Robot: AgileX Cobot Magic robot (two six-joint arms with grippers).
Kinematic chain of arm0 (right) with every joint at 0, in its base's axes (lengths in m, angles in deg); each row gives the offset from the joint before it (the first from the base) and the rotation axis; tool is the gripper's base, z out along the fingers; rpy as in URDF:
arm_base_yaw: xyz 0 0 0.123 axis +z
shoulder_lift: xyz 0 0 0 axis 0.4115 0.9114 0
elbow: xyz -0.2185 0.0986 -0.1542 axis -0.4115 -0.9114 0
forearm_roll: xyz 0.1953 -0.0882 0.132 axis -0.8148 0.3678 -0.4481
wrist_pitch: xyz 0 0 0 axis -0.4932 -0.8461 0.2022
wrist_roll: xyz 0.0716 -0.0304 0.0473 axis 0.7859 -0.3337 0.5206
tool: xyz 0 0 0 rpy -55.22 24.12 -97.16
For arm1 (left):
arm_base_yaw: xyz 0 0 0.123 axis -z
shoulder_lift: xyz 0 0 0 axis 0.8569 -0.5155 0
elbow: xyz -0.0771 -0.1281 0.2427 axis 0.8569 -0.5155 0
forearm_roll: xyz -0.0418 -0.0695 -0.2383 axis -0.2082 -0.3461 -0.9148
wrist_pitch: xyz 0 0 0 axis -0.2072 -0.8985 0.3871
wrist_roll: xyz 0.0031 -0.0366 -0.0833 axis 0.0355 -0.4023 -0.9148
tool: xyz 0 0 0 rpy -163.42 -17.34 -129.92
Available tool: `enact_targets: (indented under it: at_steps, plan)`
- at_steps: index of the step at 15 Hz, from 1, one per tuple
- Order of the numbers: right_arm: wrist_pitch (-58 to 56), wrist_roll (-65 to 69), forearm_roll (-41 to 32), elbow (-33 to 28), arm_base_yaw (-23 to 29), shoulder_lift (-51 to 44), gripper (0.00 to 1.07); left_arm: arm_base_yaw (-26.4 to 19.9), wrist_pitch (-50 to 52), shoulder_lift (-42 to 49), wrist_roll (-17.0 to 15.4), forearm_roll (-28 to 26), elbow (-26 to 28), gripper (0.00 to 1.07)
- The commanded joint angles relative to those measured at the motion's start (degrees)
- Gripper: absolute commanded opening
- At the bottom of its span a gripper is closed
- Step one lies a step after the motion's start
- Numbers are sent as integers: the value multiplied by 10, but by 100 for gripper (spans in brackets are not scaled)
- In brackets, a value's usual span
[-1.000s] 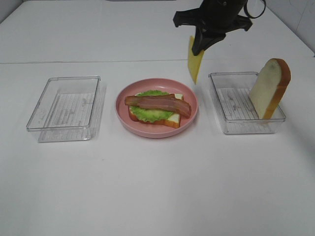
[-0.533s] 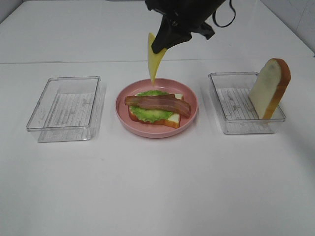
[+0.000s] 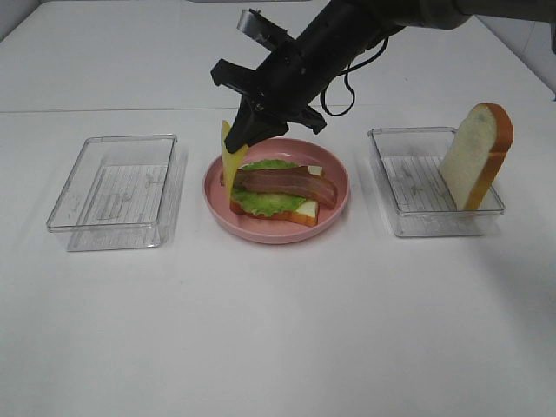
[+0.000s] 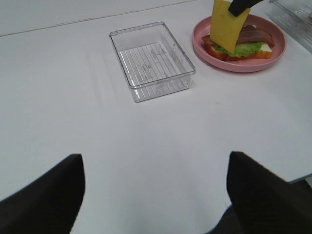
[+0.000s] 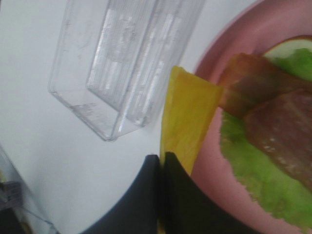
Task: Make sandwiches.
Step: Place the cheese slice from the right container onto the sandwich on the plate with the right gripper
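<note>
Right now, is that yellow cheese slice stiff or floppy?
Probably a bit bendy. The cheese slice hangs nearly straight from the right pincer, yet in the wrist view it curves slightly. It looks thin, so likely light. Pinched by only one edge, it could sway over the bacon.

I work at a bare test bench, a lab setup rather than a real kitchen. A plain white table (image 3: 278,330) runs under my jaws, backed by a white wall. The food is toy: a plastic bread slice (image 3: 477,155) stands propped in a clear tray (image 3: 408,221) off to my right, another clear tray (image 3: 113,184) sits to my left, and a pink plate (image 3: 276,231) lies just below my jaws.
</note>
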Motion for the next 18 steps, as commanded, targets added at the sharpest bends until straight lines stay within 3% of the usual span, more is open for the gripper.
enact_targets:
  at_steps: [1, 3, 7, 8, 10, 12, 14, 18]
  plan:
    - [14, 53, 79, 2, -3, 1, 0, -2, 7, 11, 0, -1, -2, 77]
    - [9, 83, 139, 2, -3, 1, 0, -2, 7, 11, 0, -1, -2, 77]
    - [15, 115, 183, 2, -2, 1, 3, -2, 7, 11, 0, -1, -2, 77]
    - [17, 115, 183, 2, -2, 1, 11, -2, 7, 11, 0, -1, -2, 77]
    - [19, 115, 184, 2, -2, 1, 41, -2, 7, 11, 0, -1, -2, 77]
    - [15, 117, 206, 2, -2, -2, 59, -2, 7, 11, 0, -1, -2, 77]
    - [9, 132, 238, 3, -2, -11, 59, -2, 7, 11, 0, -1, -2, 77]
    - [2, 157, 388, 3, -3, -80, 59, -2, 7, 11, 0, -1, -2, 77]
